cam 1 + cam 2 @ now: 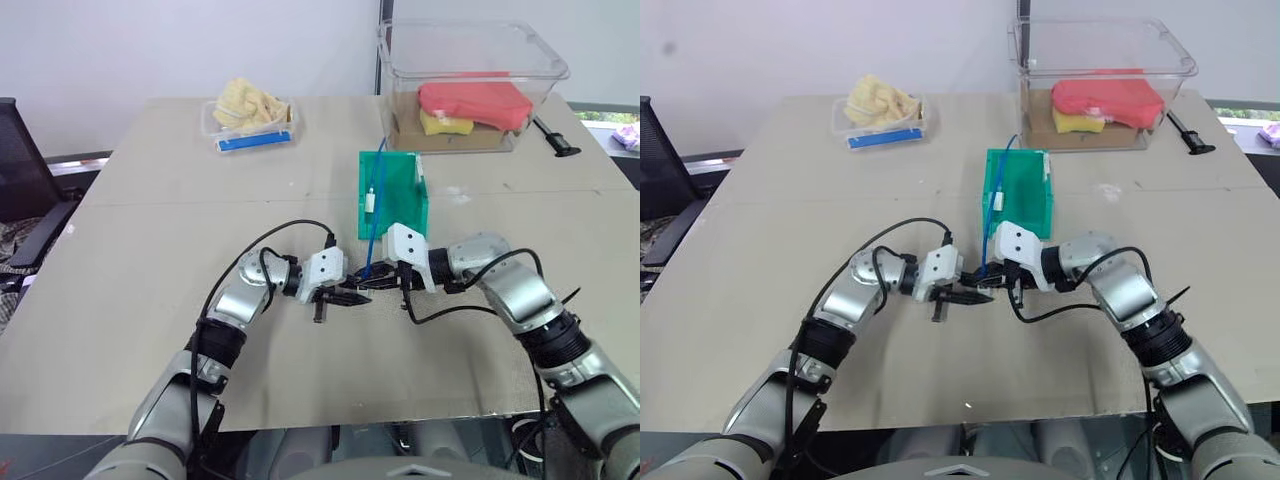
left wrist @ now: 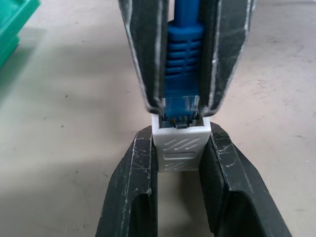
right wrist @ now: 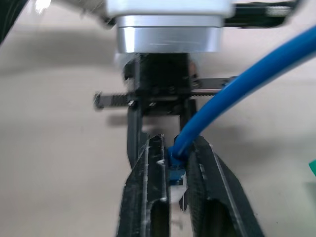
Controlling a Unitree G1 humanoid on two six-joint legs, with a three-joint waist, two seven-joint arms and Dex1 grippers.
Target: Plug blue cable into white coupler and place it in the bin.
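Here the left tool pinches the white coupler just above the desk. The right tool pinches the blue cable by its plug, at the mouth of the coupler's socket. Just behind stands the green bin.

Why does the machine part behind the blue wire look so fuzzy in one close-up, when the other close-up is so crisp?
Right wrist view: the blue cable and the left gripper's metal body behind it are soft, out of focus. Left wrist view: the white coupler and the cable's plug are sharp, even the scratches on the black fingers. Left eye view: even light, soft shadows on the table.
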